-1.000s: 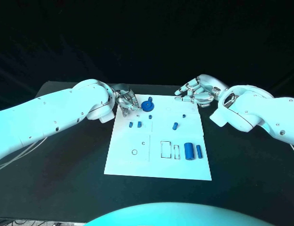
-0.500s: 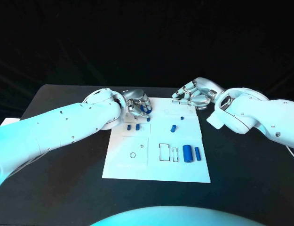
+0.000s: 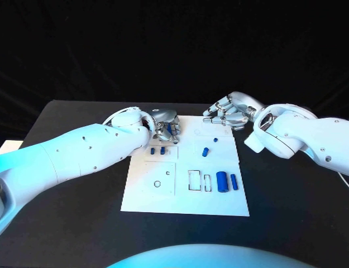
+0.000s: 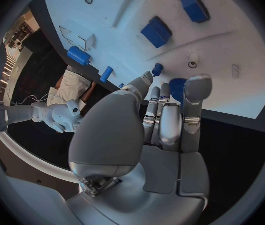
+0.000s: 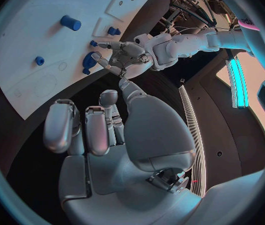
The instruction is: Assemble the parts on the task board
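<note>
Left hand (image 3: 165, 126) now curled over blue gear (image 5: 89, 61), grip unclear; right hand (image 3: 232, 113) unchanged, loosely curled, empty.

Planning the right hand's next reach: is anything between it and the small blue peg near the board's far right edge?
Nothing visible. The right hand hovers just past the board's far edge, with bare board between it and the peg.
</note>
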Controlling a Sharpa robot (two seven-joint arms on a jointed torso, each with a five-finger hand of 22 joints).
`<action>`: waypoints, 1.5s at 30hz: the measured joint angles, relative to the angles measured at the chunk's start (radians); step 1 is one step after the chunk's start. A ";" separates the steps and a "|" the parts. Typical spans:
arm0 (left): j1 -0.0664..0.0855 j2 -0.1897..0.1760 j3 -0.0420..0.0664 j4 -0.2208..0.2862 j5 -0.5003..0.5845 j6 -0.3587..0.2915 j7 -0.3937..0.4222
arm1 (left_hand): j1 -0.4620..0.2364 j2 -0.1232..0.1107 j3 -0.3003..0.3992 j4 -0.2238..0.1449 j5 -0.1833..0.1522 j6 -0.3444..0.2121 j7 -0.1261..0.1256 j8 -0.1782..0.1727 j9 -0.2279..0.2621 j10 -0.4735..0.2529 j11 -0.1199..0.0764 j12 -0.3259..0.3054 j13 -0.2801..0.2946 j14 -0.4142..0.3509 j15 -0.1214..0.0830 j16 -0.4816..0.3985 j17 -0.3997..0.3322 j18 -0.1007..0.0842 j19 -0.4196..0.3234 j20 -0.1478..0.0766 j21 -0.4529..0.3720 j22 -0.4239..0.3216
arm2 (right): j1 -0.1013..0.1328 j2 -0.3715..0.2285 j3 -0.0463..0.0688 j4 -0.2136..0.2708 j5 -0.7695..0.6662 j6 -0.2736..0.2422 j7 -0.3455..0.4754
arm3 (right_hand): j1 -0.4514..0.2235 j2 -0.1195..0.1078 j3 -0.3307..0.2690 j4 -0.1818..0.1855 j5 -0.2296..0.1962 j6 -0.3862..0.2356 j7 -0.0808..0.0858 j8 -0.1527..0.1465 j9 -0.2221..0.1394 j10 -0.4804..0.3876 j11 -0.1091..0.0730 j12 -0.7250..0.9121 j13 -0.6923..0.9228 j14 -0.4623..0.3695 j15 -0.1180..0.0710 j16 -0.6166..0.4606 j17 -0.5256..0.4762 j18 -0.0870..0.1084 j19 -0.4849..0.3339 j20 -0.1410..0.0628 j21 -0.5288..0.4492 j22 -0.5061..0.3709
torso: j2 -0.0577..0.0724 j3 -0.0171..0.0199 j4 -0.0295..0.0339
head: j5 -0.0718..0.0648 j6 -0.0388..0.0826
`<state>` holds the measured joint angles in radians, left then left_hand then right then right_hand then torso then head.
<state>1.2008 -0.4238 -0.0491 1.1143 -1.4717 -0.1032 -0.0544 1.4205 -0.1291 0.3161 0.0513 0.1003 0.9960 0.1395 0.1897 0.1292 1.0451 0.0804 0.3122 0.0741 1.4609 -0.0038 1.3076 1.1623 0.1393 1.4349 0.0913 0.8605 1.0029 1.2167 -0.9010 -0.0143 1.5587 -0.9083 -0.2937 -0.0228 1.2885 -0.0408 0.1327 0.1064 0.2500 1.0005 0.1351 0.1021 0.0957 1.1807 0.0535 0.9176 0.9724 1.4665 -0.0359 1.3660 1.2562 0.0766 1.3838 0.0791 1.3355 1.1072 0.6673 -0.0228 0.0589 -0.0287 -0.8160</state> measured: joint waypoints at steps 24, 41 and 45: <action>-0.012 0.035 0.003 -0.031 -0.047 0.058 -0.035 | 0.004 0.004 0.062 -0.023 0.000 0.055 -0.006 -0.022 -0.015 0.068 -0.009 -0.054 -0.007 0.003 -0.003 0.040 0.017 -0.030 0.027 -0.005 0.223 0.189 | 0.000 0.000 0.000 0.003 0.000 0.000 0.000 | 0.000 0.000 0.003 0.003 0.004 0.000 0.000 0.000 0.000 -0.003 -0.003 0.000 0.000 0.000 0.000 0.000 -0.001 0.000 0.000 0.000 0.000 0.000 | -0.001 0.0000 0.0008 | -0.005 -0.005; -0.015 0.044 0.006 -0.040 -0.060 0.057 -0.042 | 0.023 0.023 0.179 -0.090 0.005 0.121 -0.011 -0.027 -0.014 0.145 -0.019 -0.076 0.000 0.007 -0.014 0.046 0.006 -0.046 0.030 -0.009 0.302 0.260 | 0.000 0.001 0.000 0.003 0.000 0.000 0.000 | 0.000 0.000 0.003 0.003 0.004 0.000 0.000 0.000 0.000 -0.003 -0.003 0.000 0.000 0.000 0.000 0.000 -0.001 0.000 0.000 0.000 0.000 0.000 | -0.001 0.0000 0.0013 | -0.007 -0.010; -0.018 0.036 0.009 -0.031 -0.064 0.051 -0.041 | 0.023 0.022 0.206 -0.106 0.006 0.139 -0.011 -0.024 -0.009 0.158 -0.016 -0.076 0.002 0.003 -0.018 0.046 -0.004 -0.046 0.034 -0.013 0.318 0.277 | 0.000 0.001 0.000 0.003 0.000 0.000 0.000 | 0.000 0.000 0.003 0.003 0.004 0.000 0.000 0.000 0.000 -0.003 -0.003 0.000 0.000 0.000 0.000 0.000 -0.001 0.000 0.000 0.000 0.000 0.000 | -0.001 0.0000 0.0010 | -0.007 -0.010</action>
<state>1.1827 -0.3875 -0.0398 1.0838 -1.5357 -0.0517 -0.0955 1.4435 -0.1067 0.5218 -0.0545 0.1062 1.1346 0.1284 0.1660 0.1202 1.2030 0.0641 0.2361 0.0762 1.4640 -0.0216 1.3533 1.1582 0.0933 1.4688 0.0787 1.1781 1.2803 1.2167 -0.8997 -0.0142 1.5617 -0.9082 -0.2937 -0.0223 1.2885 -0.0408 0.1355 0.1091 0.2539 1.0004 0.1351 0.1021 0.0957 1.1776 0.0503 0.9176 0.9725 1.4665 -0.0359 1.3660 1.2555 0.0766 1.3839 0.0790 1.3356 1.1073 0.6665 -0.0228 0.0598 -0.0360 -0.8260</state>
